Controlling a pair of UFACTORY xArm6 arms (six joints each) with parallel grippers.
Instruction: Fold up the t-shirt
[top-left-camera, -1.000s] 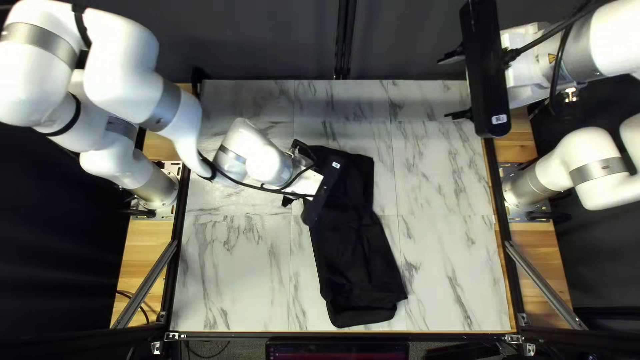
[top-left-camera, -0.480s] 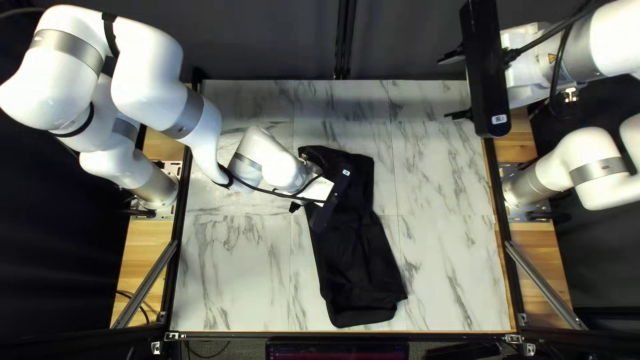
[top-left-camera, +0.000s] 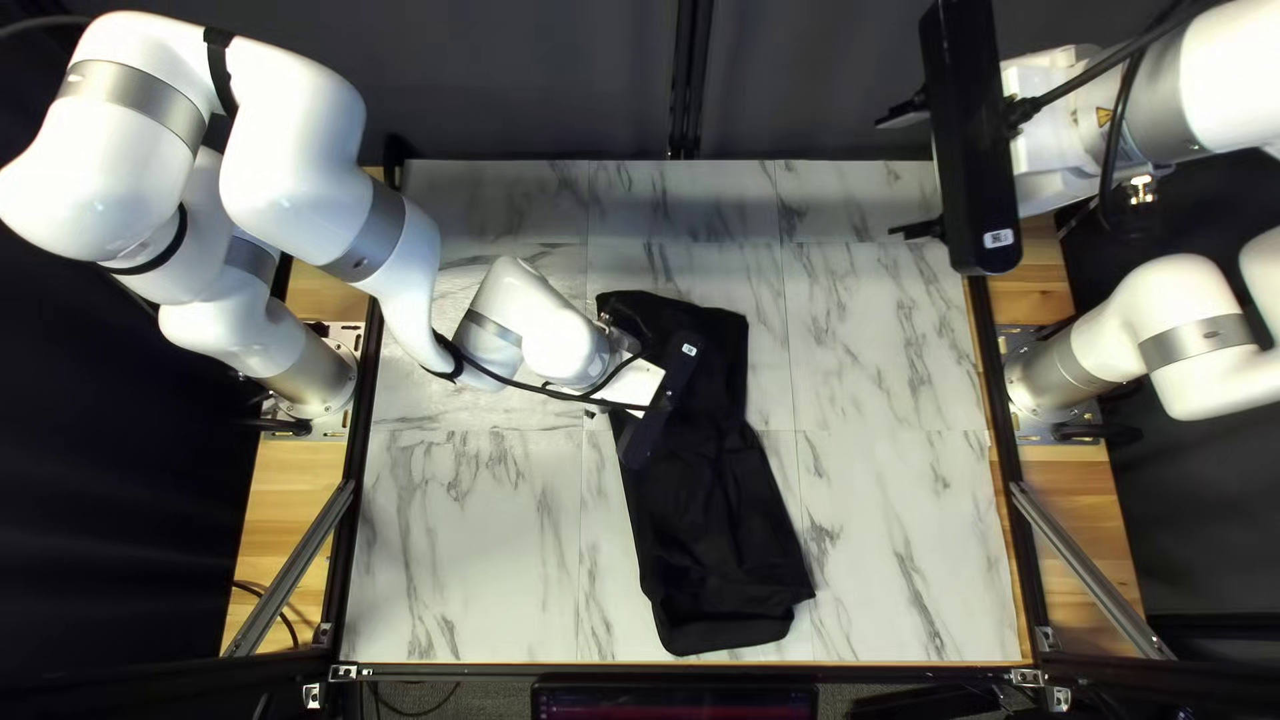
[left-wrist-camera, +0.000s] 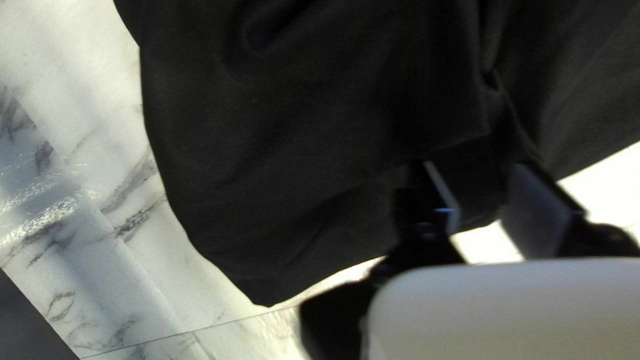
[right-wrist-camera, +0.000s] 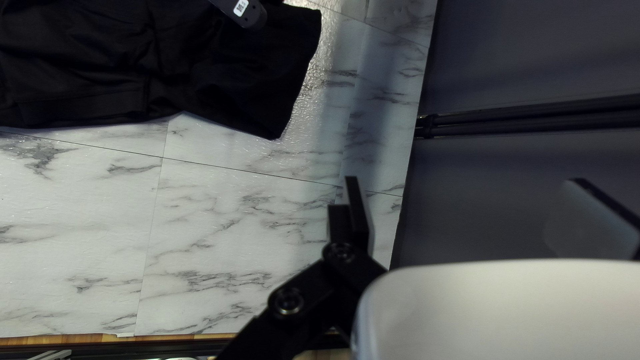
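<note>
Left gripper [top-left-camera: 640,384] shifted slightly over black t-shirt [top-left-camera: 720,520], released; right gripper [top-left-camera: 896,175] released

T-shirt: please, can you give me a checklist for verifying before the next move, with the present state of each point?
1. T-shirt wholly on the table: ok.
2. Cloth smooth: not ok, creases show.
3. Left gripper open: ok, fingers apart.
4. Left fingertips touching cloth: cannot tell.
5. Right gripper open: ok.
6. Right gripper away from the t-shirt: ok.
</note>
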